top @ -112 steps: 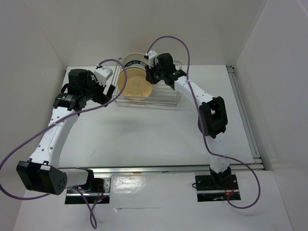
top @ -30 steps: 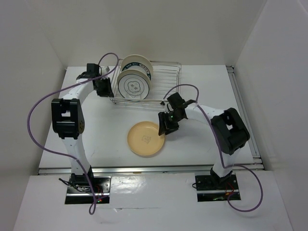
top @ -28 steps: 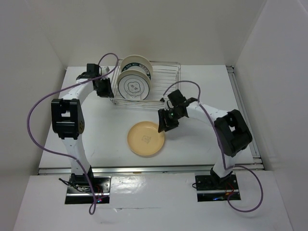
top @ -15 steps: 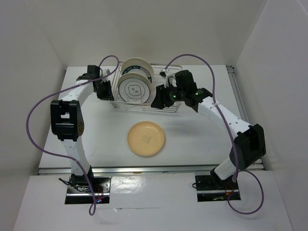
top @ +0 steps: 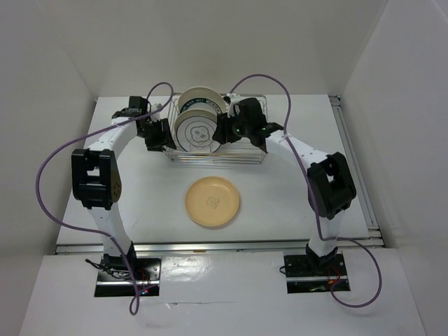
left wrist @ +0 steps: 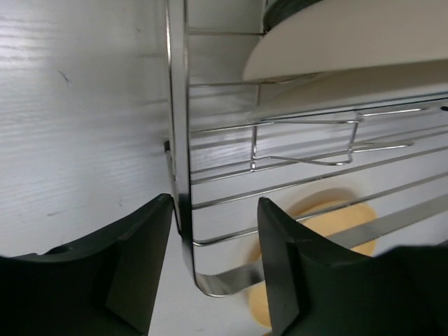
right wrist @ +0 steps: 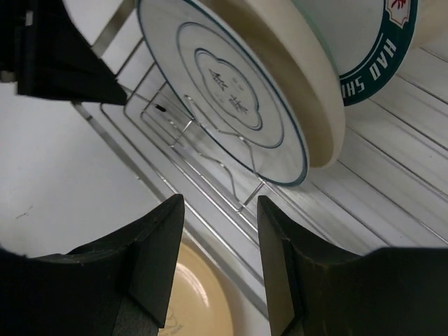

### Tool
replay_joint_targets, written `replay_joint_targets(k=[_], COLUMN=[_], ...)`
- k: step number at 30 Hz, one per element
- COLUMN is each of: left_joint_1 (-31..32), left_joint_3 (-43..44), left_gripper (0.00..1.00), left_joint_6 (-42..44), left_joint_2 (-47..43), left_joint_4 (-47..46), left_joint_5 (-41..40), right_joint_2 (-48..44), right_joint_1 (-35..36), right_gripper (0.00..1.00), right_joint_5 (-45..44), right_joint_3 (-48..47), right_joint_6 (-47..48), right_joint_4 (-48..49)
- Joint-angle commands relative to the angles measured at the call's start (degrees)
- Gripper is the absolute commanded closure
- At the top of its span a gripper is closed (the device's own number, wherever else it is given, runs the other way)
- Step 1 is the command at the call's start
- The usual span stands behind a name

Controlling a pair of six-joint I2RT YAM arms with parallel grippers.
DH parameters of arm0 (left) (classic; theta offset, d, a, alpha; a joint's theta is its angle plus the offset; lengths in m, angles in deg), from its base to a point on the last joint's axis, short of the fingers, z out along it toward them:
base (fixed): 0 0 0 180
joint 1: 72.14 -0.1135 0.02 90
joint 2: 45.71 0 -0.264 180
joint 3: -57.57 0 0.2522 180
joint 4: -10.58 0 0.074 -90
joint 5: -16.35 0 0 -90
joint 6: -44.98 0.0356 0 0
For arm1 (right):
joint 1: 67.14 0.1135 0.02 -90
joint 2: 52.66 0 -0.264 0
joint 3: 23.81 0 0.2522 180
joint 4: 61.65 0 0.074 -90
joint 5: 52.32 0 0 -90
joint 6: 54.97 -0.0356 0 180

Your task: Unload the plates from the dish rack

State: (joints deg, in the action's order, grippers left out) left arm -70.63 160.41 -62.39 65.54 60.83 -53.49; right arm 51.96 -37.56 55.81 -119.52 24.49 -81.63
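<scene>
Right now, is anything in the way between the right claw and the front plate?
Nothing visible blocks it. The right gripper, jaws open, faces the lower edge of the front plate. Only the thin wires of the dish rack run underneath.

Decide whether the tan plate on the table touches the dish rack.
Apart. The top external view shows bare white table between the tan plate and the dish rack.

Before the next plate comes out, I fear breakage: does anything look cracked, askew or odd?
Nothing stands out: plates stand on edge in the dish rack; the tan plate lies flat on the table.
</scene>
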Motion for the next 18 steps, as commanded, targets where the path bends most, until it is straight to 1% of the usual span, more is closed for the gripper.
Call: replay_joint_targets(k=[1, 5, 8, 13, 18], left_joint_1=[1.0, 1.0, 1.0, 1.0, 1.0], left_joint_3=[0.0, 1.6, 3.5, 2.2, 2.8], left_gripper=[0.34, 0.33, 0.33, 0.33, 0.33], left_joint_6=[-1.8, 0.2, 1.4, 2.4, 3.6], left_joint_2=[-3.8, -3.8, -3.8, -5.9, -5.9], left_joint_4=[2.4, 5.2, 6.2, 5.1, 5.1], left_joint_5=[4.6, 2.2, 0.1, -1.0, -2.1], right_joint_2=[3.0, 6.6, 7.4, 8.5, 12.2], right_joint_1=[0.0, 0.0, 0.0, 0.0, 0.0], right_gripper=[0.46, 0.46, 0.46, 0.46, 0.46], right_joint_5=[-3.3, -4.1, -5.9, -9.2, -8.0], right_joint_3=[-7.6, -11.2, -12.7, -12.8, -16.7], right_joint_6=[1.5, 2.0, 2.0, 3.3, 4.5], right_joint_4=[3.7, 2.5, 1.8, 2.4, 0.2])
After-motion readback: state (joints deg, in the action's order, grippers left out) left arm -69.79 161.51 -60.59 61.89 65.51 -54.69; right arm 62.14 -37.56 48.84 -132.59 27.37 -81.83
